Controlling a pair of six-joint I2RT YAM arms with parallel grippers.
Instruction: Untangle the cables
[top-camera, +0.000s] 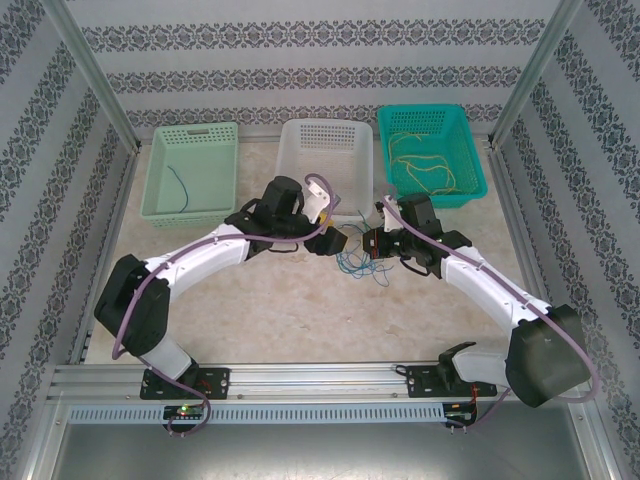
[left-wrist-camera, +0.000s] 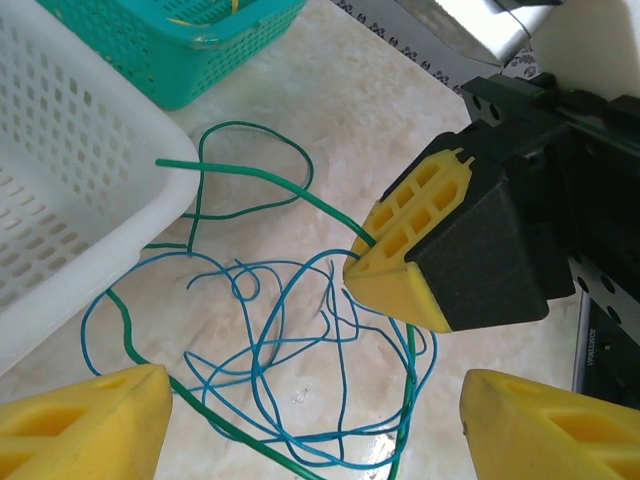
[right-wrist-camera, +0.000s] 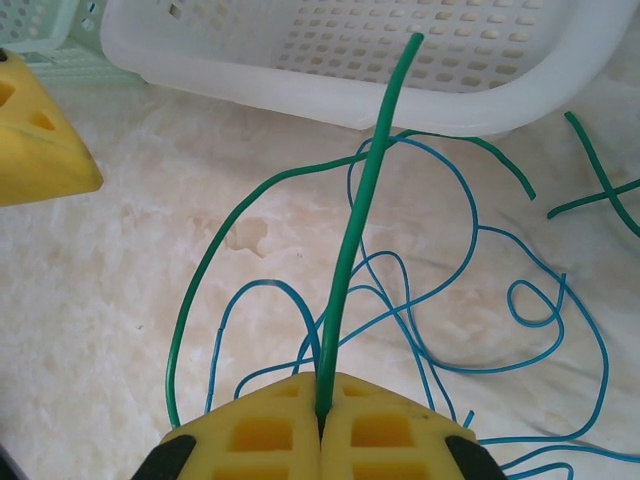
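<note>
A tangle of thin blue cables (left-wrist-camera: 341, 379) and green cables (left-wrist-camera: 250, 172) lies on the marble tabletop, just in front of the white basket (top-camera: 325, 155). My right gripper (right-wrist-camera: 322, 412) is shut on one green cable (right-wrist-camera: 362, 200), which sticks up stiffly out of its yellow fingers toward the basket. More blue cables (right-wrist-camera: 271, 282) loop on the table below it. My left gripper (left-wrist-camera: 315, 400) hovers open over the tangle, with blue loops and a green strand between its fingers (left-wrist-camera: 90, 420). In the top view the grippers face each other, left (top-camera: 325, 225) and right (top-camera: 375, 243).
Three baskets line the back. The pale green basket (top-camera: 190, 170) holds a blue cable (top-camera: 180, 185). The teal basket (top-camera: 430, 155) holds yellow cables (top-camera: 420, 165). The white basket's rim (left-wrist-camera: 120, 200) overhangs part of the tangle. Patterned walls and metal posts close in the sides.
</note>
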